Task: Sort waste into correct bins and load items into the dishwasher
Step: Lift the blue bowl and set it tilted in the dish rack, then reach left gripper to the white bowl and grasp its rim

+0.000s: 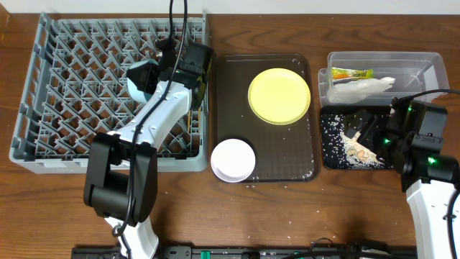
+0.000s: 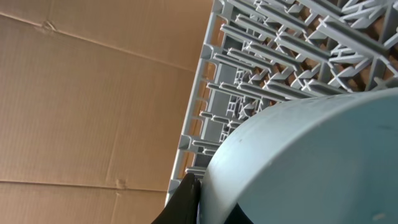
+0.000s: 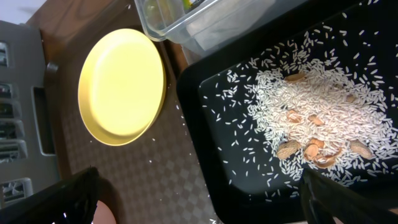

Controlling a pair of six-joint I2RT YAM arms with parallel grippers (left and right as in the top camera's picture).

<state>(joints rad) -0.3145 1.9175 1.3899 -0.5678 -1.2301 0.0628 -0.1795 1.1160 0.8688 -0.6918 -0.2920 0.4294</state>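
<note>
My left gripper [image 1: 149, 78] is shut on a light blue bowl [image 1: 138, 79], holding it tilted over the back of the grey dish rack [image 1: 65, 86]. In the left wrist view the bowl [image 2: 311, 162] fills the lower right, with one black finger [image 2: 188, 198] pressed on its rim. My right gripper [image 1: 370, 128] stands open above the black tray [image 1: 332, 155], which holds rice scraps [image 3: 323, 106]. The clear tub [image 1: 424, 65] holds a green-and-yellow wrapper [image 1: 352, 73] and a white napkin [image 1: 363, 88]. A yellow plate [image 1: 279, 96] and a white bowl [image 1: 233, 160] remain on the brown tray.
The dark brown serving tray [image 1: 302, 162] lies between the rack and the two bins. Loose rice grains dot it near the black tray [image 3: 205, 155]. Cardboard [image 2: 93, 106] shows behind the rack [image 2: 280, 50] in the left wrist view. Bare wooden table [image 1: 323, 216] runs along the front.
</note>
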